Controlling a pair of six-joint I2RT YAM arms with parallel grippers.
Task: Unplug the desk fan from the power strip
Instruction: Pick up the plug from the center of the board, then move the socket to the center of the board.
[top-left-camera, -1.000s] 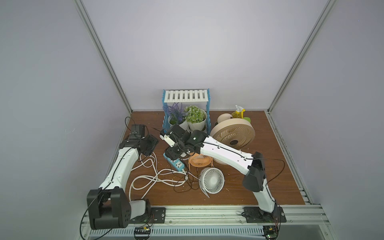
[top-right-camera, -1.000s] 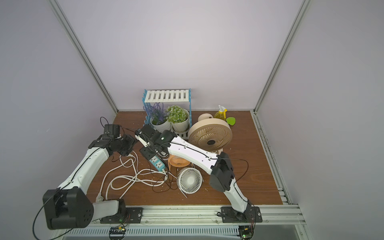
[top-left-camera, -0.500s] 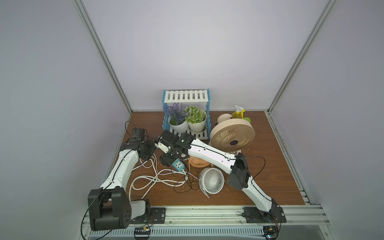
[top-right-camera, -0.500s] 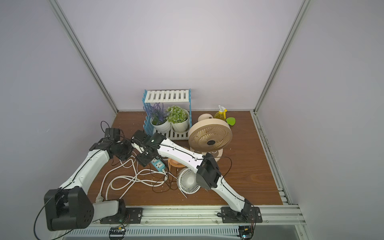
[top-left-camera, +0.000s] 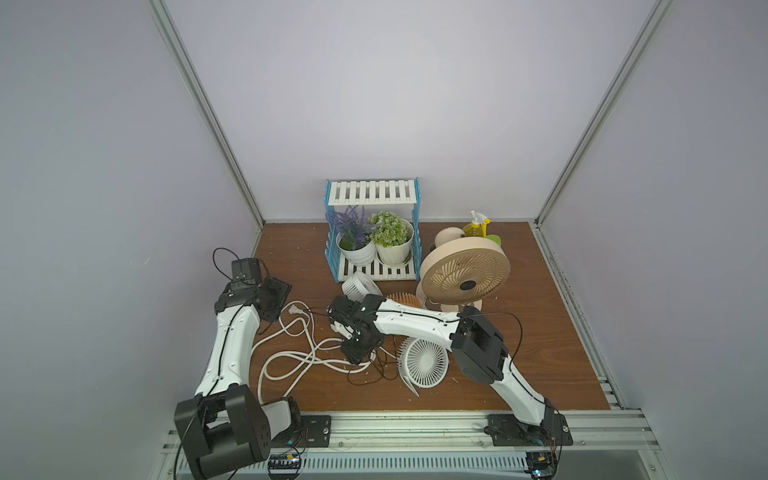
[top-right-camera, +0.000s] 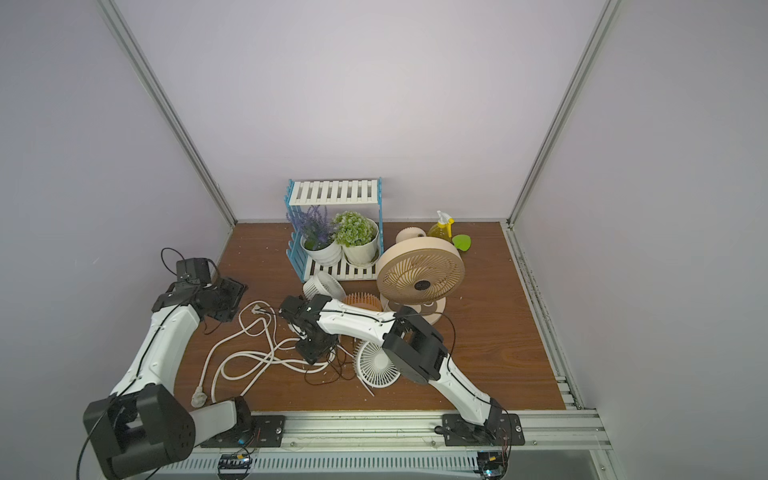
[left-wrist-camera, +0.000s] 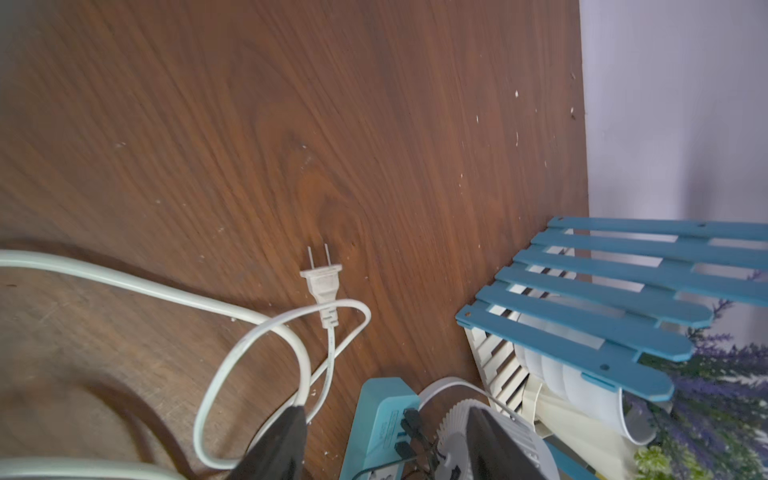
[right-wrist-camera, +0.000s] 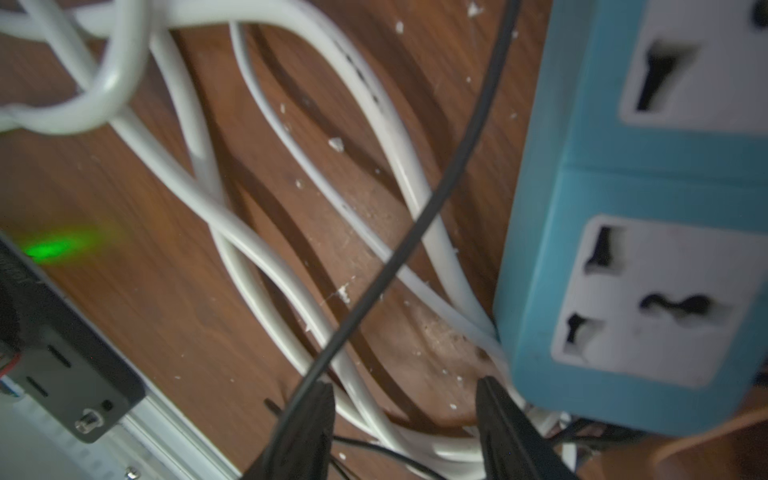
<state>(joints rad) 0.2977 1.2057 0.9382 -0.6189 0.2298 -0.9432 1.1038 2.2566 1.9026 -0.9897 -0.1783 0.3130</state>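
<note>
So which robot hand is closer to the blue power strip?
The right. The right hand hangs right beside the power strip, one finger close to its corner. The left hand sits farther off, by the loose white plug.

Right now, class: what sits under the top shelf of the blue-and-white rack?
Two white pots stand on the lower shelf: one holds purple lavender, one a green plant. The shelf boards behind them are hidden.
</note>
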